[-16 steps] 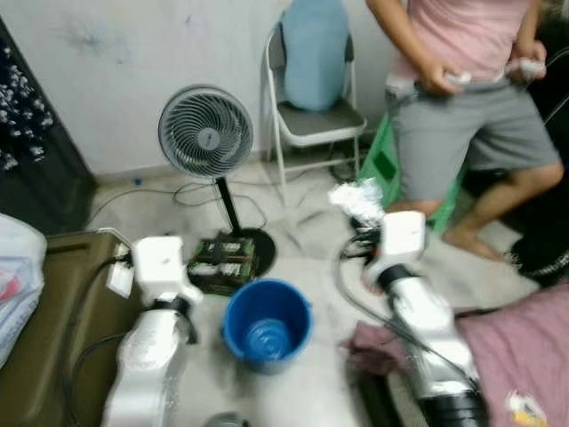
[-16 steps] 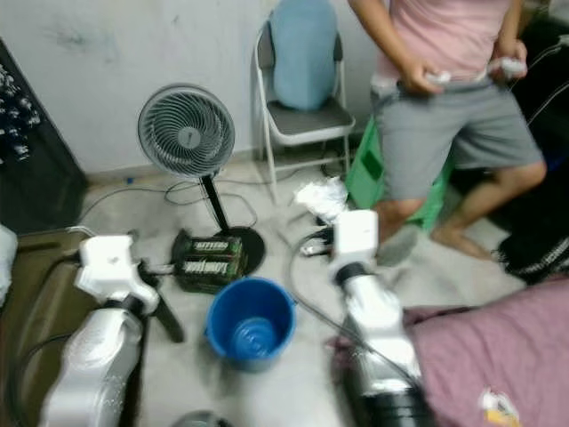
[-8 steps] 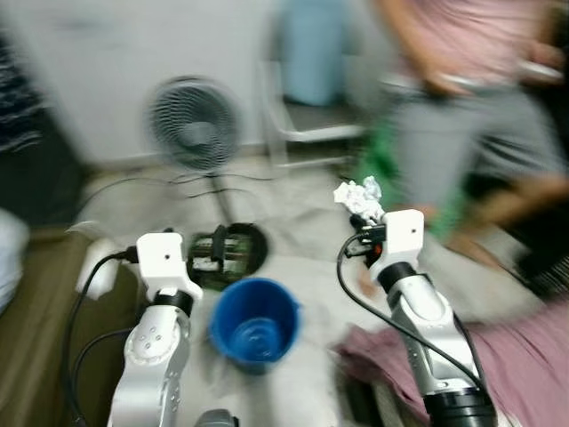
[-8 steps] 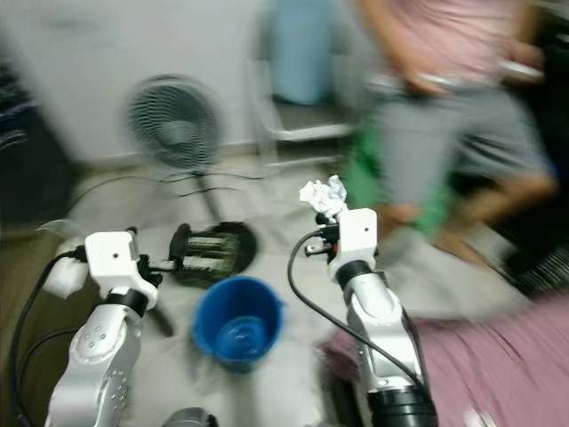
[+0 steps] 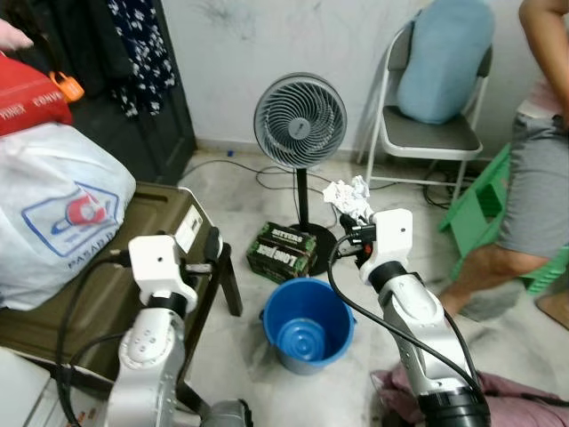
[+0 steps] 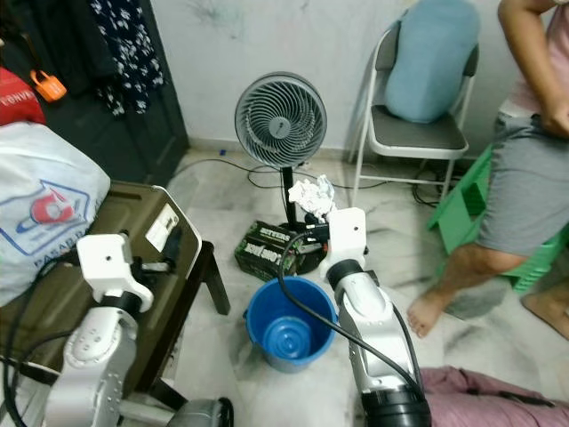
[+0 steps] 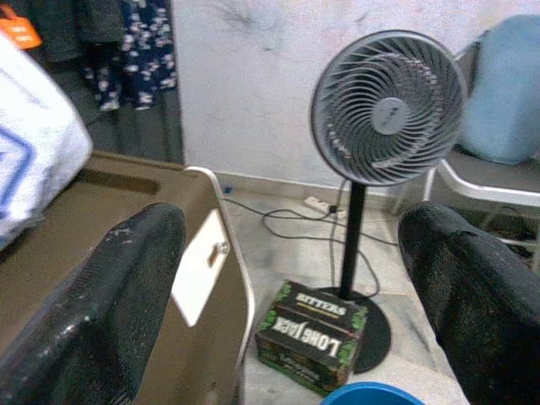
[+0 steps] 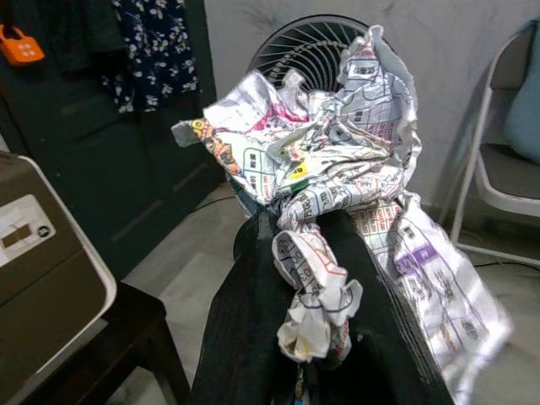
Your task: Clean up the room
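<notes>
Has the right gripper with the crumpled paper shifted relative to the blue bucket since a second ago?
Yes. The camera turned; the right gripper, holding the crumpled paper, still sits up-right of the blue bucket, but closer.

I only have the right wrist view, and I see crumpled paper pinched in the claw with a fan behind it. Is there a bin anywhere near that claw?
Observer: Yes, a blue bucket stands on the floor just below and left of the right claw.
Operator: Is it upright?
Observer: Upright, mouth open.
Operator: And the other claw?
Observer: The left claw is open, holding nothing, beside the olive case.
</notes>
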Available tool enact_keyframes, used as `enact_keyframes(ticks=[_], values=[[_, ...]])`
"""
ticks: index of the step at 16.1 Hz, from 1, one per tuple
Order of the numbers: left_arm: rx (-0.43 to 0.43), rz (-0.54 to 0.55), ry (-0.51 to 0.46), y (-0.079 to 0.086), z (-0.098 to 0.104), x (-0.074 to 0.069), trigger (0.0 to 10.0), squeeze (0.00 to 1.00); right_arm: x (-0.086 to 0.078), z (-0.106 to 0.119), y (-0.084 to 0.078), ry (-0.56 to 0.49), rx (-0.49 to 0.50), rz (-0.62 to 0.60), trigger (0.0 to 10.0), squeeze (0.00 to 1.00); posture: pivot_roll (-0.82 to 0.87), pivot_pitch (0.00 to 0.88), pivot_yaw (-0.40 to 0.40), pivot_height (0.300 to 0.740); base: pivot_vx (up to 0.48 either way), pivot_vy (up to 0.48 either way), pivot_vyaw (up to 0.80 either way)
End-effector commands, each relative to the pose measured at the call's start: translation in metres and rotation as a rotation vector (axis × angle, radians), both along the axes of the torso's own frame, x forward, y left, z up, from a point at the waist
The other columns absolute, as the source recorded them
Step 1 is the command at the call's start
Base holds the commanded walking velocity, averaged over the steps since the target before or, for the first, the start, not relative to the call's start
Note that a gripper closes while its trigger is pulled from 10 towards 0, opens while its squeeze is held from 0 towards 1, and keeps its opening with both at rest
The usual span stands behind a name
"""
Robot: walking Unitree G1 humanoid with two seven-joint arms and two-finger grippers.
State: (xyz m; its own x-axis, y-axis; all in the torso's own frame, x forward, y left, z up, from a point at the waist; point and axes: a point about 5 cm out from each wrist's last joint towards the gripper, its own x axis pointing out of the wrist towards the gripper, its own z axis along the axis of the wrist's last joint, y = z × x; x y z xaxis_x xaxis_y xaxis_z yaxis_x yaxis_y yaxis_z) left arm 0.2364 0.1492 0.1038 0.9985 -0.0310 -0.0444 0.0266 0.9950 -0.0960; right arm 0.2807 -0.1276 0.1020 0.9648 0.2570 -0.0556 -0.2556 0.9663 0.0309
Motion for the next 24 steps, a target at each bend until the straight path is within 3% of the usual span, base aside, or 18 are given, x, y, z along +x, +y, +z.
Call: enact_keyframes(ticks=[1,5,24], values=[[0.000,-0.008,-0.008,-0.0003,0.0015,0.0002,10.0,0.00,0.0021,0.0020,-0.0015,-0.006,0.000,-0.009,10.0,0.00,-0.02,0.010,-0.006,0.740,0.000,0.000,0.00],[-0.008,-0.014,-0.009,-0.0010,0.0018,0.0007,10.0,0.00,0.0029,0.0021,-0.0019,-0.006,-0.001,-0.011,10.0,0.00,-0.02,0.010,-0.006,0.740,0.000,0.000,0.00],[-0.013,-0.024,-0.014,-0.0016,0.0022,0.0010,10.0,0.00,0.0039,0.0021,-0.0008,-0.012,-0.007,-0.006,10.0,0.00,-0.02,0.010,-0.005,0.740,0.289,0.000,0.08]])
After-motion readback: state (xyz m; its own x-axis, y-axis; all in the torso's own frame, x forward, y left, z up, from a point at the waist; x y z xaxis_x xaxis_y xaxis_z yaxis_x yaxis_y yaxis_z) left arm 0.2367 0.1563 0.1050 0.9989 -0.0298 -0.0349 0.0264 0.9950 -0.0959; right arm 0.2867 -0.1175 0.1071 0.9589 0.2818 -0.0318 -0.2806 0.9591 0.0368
